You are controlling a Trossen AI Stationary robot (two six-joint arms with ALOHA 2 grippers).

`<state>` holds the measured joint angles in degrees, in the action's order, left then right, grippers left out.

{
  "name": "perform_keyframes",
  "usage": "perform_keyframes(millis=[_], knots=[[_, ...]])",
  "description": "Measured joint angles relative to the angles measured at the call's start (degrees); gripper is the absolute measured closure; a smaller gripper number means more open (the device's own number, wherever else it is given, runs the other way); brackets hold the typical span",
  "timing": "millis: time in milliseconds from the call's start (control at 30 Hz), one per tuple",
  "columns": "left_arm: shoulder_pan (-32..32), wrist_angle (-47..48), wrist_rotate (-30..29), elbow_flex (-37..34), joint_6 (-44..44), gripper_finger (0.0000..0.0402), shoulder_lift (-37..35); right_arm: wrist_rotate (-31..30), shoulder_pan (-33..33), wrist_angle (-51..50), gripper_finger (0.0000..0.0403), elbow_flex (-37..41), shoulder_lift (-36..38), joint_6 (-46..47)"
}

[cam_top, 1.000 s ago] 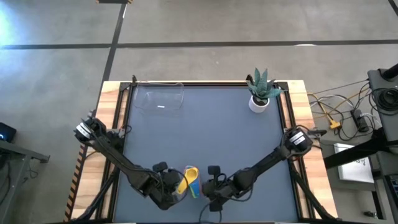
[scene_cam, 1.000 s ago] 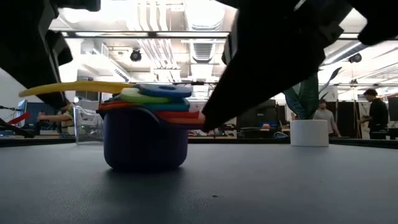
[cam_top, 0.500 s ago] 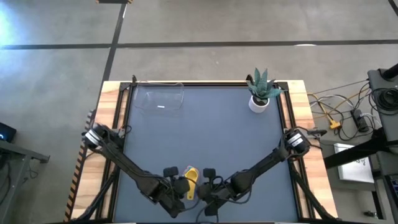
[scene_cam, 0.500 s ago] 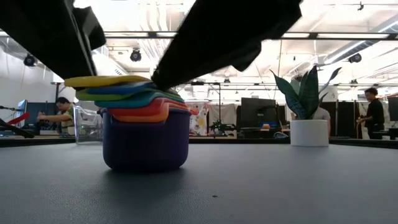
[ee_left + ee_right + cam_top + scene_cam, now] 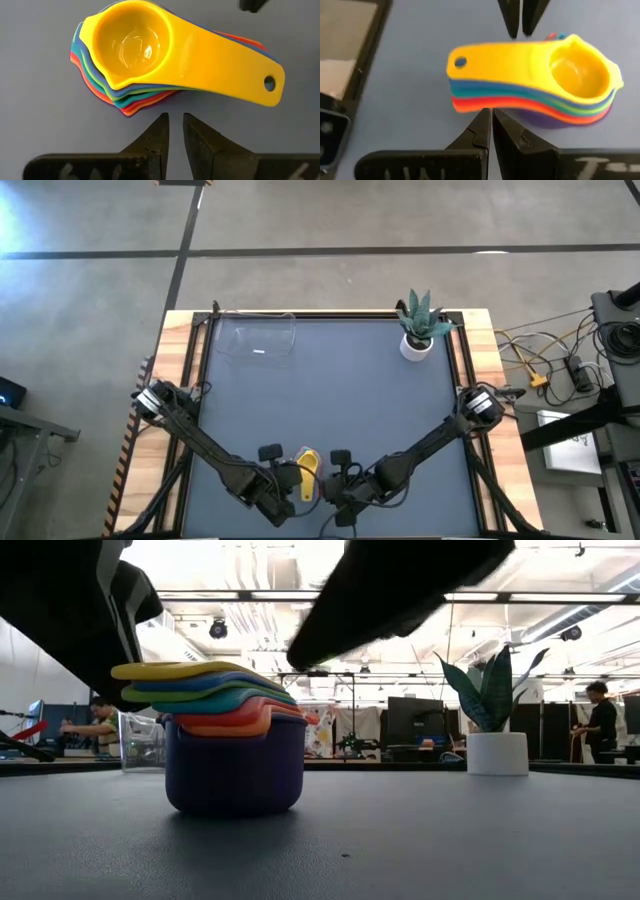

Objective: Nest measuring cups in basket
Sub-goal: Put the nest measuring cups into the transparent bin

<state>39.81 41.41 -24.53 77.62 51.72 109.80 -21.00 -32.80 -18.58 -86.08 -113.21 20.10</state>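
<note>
One camera hangs above and looks straight down on the whole bench (image 5: 330,395). Another sits at bench-top level, close to the nested measuring cups (image 5: 228,730), facing the room behind. Each wrist camera looks down past its own fingers at the same stack from opposite sides; all four views share it.

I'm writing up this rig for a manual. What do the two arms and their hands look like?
Both arms are dark, slim and jointed, each with pale stripe-like labels near the shoulder, seen from above. The left hand and right hand each end in two black, wedge-shaped fingers tapering to narrow tips. Faint pale lettering marks the right hand's base.
</note>
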Motion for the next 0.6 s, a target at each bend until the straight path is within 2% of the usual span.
perform_keyframes(millis=[600], knots=[[-0.59, -6.69, 1.14, -2.28, -0.23, 0.0363, 0.02, -0.02, 0.17, 1.67, 0.0394, 2.36, -2.10, 2.88]])
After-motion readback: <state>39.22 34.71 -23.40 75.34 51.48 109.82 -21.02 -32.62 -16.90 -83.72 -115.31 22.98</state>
